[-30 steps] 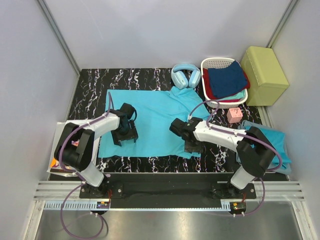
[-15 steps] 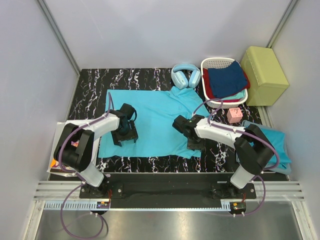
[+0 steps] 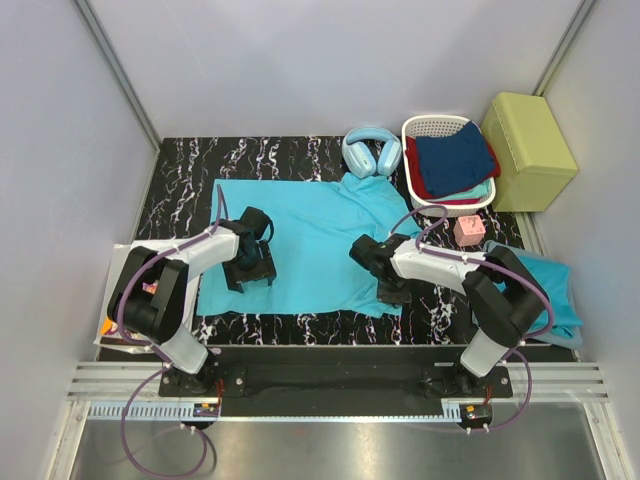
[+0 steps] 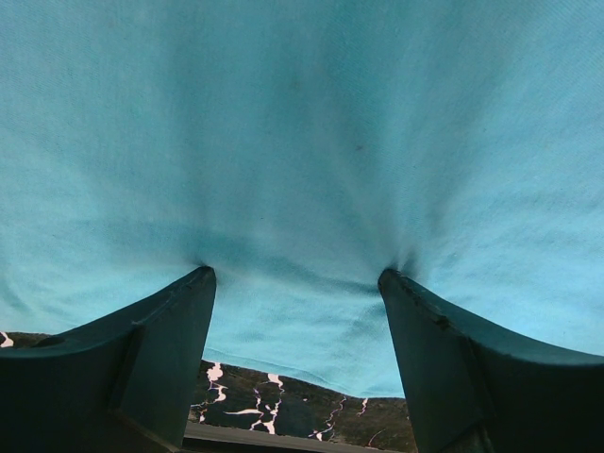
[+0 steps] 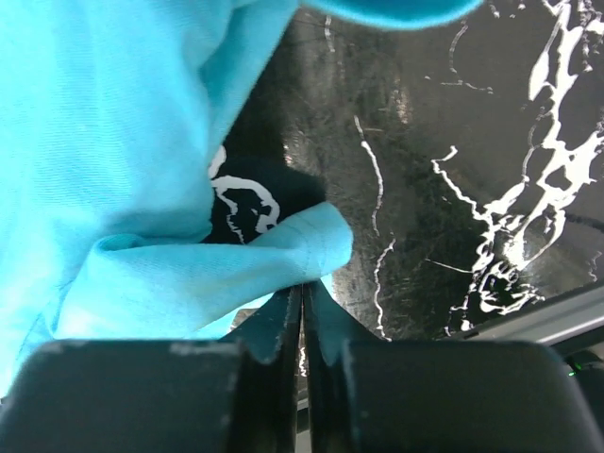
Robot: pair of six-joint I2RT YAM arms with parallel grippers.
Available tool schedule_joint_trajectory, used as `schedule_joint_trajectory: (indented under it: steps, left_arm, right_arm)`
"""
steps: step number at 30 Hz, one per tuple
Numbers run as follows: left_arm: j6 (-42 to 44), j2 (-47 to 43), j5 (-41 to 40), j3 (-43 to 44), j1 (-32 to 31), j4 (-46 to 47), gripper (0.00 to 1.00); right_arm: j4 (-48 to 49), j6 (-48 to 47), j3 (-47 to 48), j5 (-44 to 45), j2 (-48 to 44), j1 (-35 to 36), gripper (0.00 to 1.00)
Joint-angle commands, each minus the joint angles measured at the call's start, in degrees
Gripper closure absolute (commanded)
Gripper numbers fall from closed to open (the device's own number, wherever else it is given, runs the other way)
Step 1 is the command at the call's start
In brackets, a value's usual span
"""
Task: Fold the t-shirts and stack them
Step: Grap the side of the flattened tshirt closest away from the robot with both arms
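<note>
A turquoise t-shirt (image 3: 300, 235) lies spread on the black marbled table (image 3: 180, 195). My left gripper (image 3: 250, 270) is open, its fingertips (image 4: 203, 276) pressed down into the shirt cloth (image 4: 302, 142) near its near-left hem. My right gripper (image 3: 392, 288) is shut on the shirt's near-right corner (image 5: 283, 255), which bunches up just above the table. A second turquoise shirt (image 3: 555, 290) lies at the right table edge.
A white basket (image 3: 425, 128) at the back right holds navy, red and teal clothes. Blue headphones (image 3: 372, 150) lie behind the shirt. A small pink box (image 3: 469, 230) sits near the basket. A yellow-green box (image 3: 527, 150) stands at the far right. Papers (image 3: 115, 330) lie at the left edge.
My right gripper has moved down a little and closed on the shirt corner. The left gripper has not moved.
</note>
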Motion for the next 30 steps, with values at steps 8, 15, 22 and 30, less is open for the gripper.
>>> schedule_joint_trajectory:
  steps: [8, 15, 22, 30]
  left_arm:
    - [0.0, -2.2, 1.1, -1.2, -0.4, 0.4, 0.24]
    - [-1.2, -1.4, 1.3, -0.2, -0.8, 0.4, 0.24]
    - [-1.5, -0.2, 1.3, 1.5, -1.5, -0.2, 0.25]
    - [-1.5, -0.6, 0.7, 1.3, -1.7, -0.9, 0.25]
  right_arm:
    - [0.7, -0.3, -1.2, -1.1, -4.6, -0.3, 0.81]
    - [-0.1, -0.1, -3.8, -0.4, -9.3, -0.3, 0.52]
    - [4.3, -0.4, -4.1, -1.2, -6.1, -0.9, 0.52]
    - [10.5, -3.0, -5.2, -1.5, -7.9, -4.6, 0.52]
